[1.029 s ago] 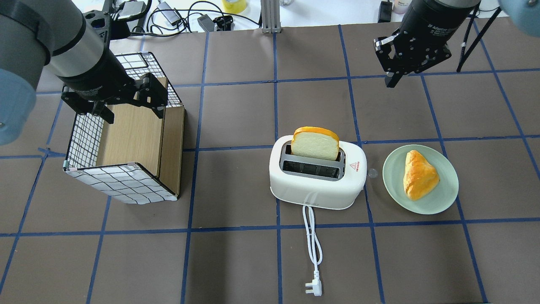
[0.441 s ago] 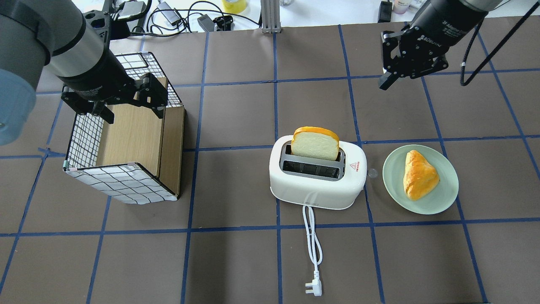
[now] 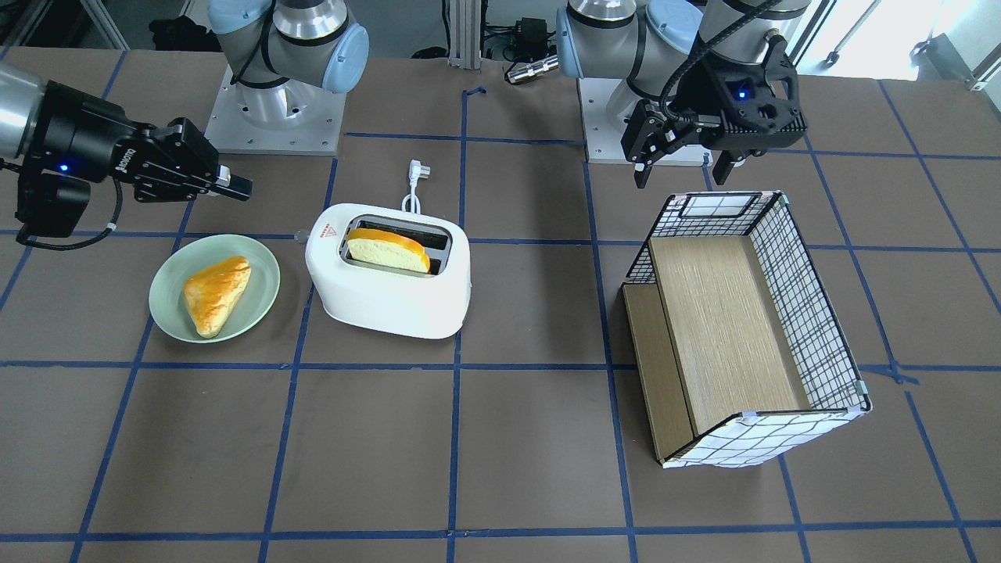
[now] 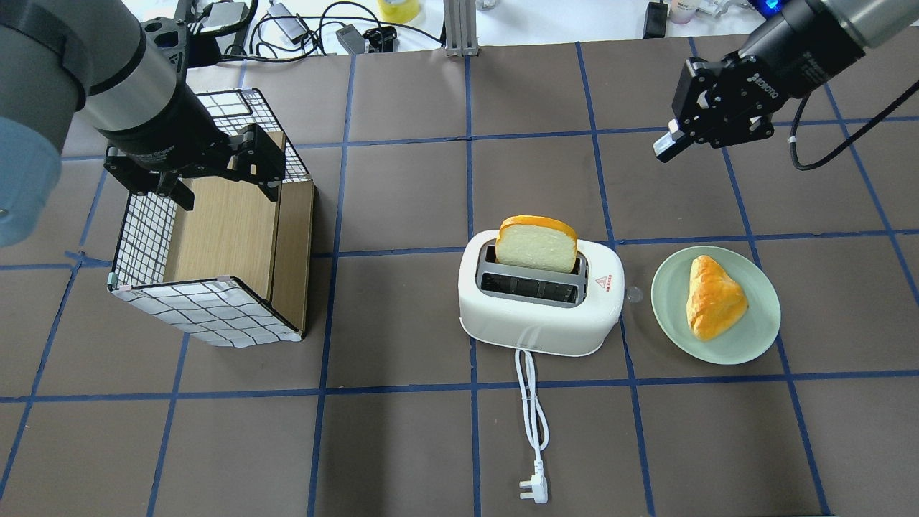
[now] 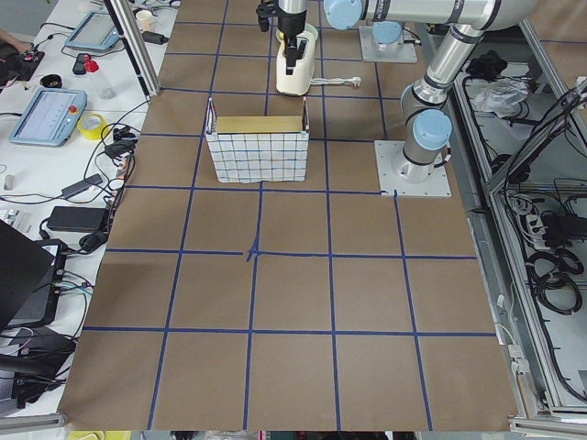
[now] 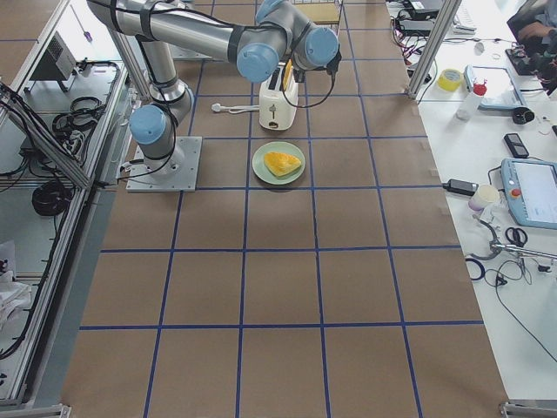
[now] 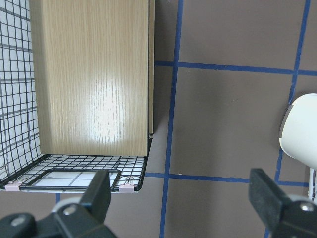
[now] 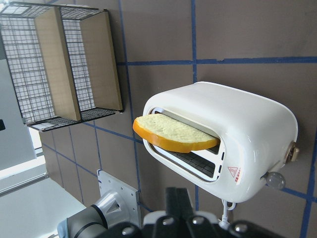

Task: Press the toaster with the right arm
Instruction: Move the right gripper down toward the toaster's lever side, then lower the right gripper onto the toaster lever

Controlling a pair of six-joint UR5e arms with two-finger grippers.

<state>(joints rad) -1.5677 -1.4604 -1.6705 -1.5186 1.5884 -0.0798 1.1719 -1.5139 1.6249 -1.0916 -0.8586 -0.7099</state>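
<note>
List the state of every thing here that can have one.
toaster: upright, one slot filled, one empty.
bread slice: sticking up out of its slot, not lowered.
plug: unplugged, lying loose.
green plate: holds a pastry.
wire rack: upright, empty.
left gripper: open, above the rack.
right gripper: shut, clear of the toaster.

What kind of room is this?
Probably a robot lab, not a kitchen: the left arm and right arm are bolted to a table taped in blue squares, and control tablets lie beside it.

White rounded toaster (image 4: 540, 319) standing upright, slots up, silver-grey right arm (image 4: 826, 36) well apart from it.
</note>
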